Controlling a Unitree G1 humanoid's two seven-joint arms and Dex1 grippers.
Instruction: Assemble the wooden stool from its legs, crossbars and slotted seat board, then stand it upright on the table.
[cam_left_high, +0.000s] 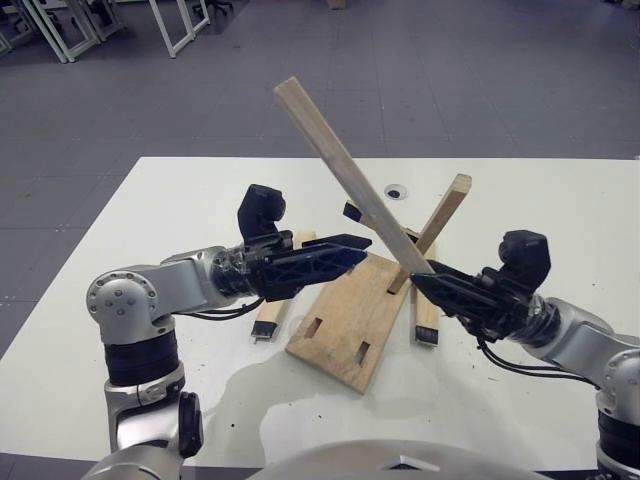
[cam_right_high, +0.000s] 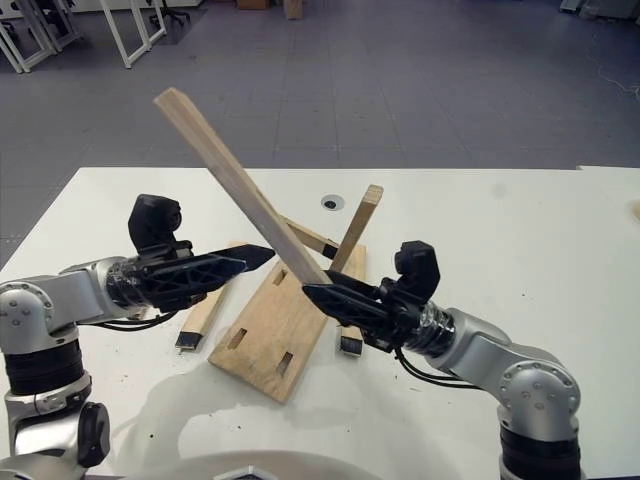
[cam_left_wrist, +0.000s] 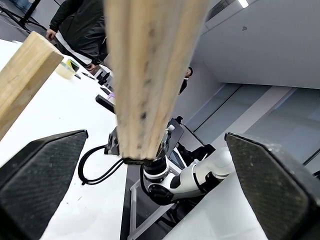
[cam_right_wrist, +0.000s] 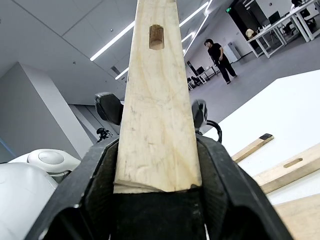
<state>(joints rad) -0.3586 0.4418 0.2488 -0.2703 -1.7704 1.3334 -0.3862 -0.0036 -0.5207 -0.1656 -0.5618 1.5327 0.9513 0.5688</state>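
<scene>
We see the right pincer (cam_left_high: 425, 279) at the lower right of centre, closed tight on the lower end of a long leg (cam_left_high: 340, 165). In the right wrist view the leg's flat faces sit pressed between both fingers. The leg's long axis runs diagonally, and its free end points to the upper middle of the frame, leaning left, high above the tabletop (cam_left_high: 150, 200). The left pincer (cam_left_high: 355, 243) lies level at centre left, its tip just beside the held leg. Its fingers are spread wide, and we see nothing gripped between them. The seat board (cam_left_high: 345, 305) lies flat on the tabletop at lower centre, slots up. A second leg (cam_left_high: 443, 212) stands in one slot, slanting to the upper right, so the two legs cross. One loose stick (cam_left_high: 268, 322) lies left of the board and another stick (cam_left_high: 427, 322) lies right of it.
</scene>
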